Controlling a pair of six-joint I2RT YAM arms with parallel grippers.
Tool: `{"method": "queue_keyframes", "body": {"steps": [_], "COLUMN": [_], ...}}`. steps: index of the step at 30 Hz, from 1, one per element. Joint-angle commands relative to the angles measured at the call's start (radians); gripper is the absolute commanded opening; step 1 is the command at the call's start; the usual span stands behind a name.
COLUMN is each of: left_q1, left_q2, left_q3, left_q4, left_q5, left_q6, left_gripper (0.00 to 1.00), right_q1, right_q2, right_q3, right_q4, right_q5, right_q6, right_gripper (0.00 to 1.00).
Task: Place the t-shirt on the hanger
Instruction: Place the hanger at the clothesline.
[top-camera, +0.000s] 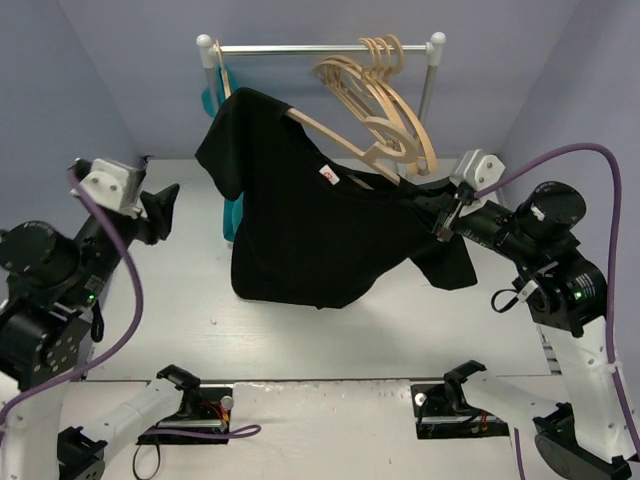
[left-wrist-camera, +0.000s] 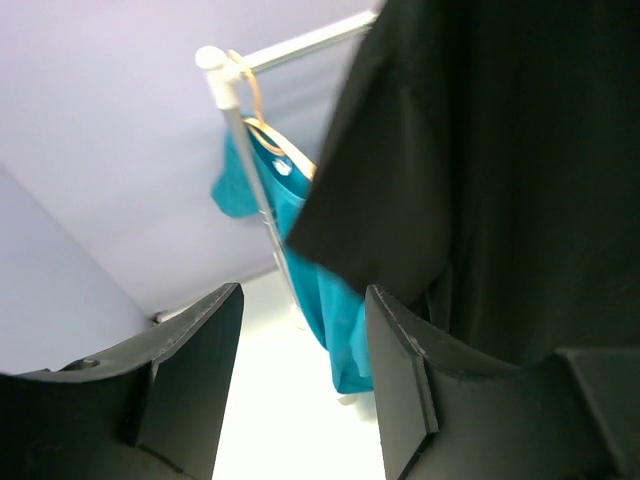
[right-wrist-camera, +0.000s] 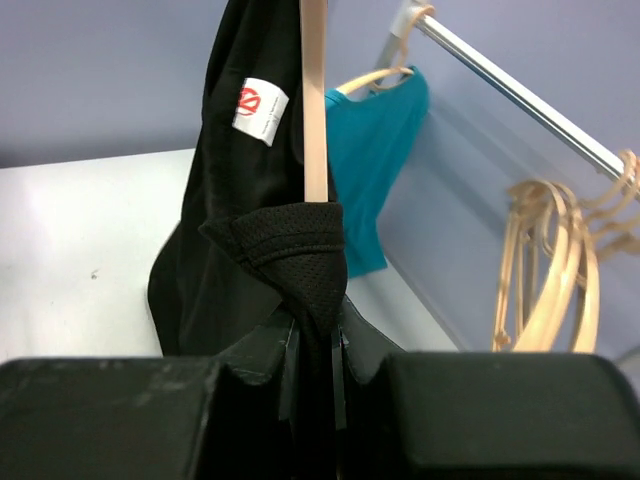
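The black t-shirt (top-camera: 320, 225) hangs in the air in front of the rack, draped over the pale wooden hanger (top-camera: 335, 140), whose arm slants out of the neck. A small white label (right-wrist-camera: 260, 110) shows inside the neck. My right gripper (top-camera: 443, 215) is shut on a fold of the t-shirt's shoulder; in the right wrist view the hanger arm (right-wrist-camera: 314, 120) runs straight down into that pinched fold (right-wrist-camera: 322, 300). My left gripper (top-camera: 165, 210) stands open to the left of the shirt, apart from it. Nothing lies between its fingers (left-wrist-camera: 200, 380); the t-shirt's sleeve (left-wrist-camera: 400, 200) hangs beyond them.
A clothes rack with a metal rail (top-camera: 320, 47) stands at the back. Several identical wooden hangers (top-camera: 385, 90) hang at its right end. A teal garment (top-camera: 232, 215) hangs at its left end, behind the t-shirt, next to the rack post (left-wrist-camera: 240, 130).
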Motion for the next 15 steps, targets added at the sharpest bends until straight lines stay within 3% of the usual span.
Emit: {"method": "queue_keyframes", "body": {"steps": [1, 5, 9, 15], "left_q1": [0.004, 0.004, 0.004, 0.004], "left_q2": [-0.009, -0.01, -0.01, -0.007], "left_q3": [-0.028, -0.071, -0.112, -0.172], "left_q4": [0.044, 0.04, 0.034, 0.047], "left_q5": [-0.023, -0.021, -0.018, -0.016], "left_q6": [-0.021, -0.045, -0.058, -0.053], "left_gripper": [0.47, 0.48, 0.48, 0.48], "right_q1": [-0.008, -0.008, -0.008, -0.008], "right_q2": [-0.054, -0.14, -0.212, -0.225], "right_q3": [-0.027, -0.127, -0.28, -0.416], "right_q4": [0.1, 0.084, 0.084, 0.088], "right_q5": [0.213, 0.277, 0.244, 0.287], "right_q6": [0.065, 0.071, 0.097, 0.134], "right_gripper": [0.0, 0.0, 0.0, 0.0]}}
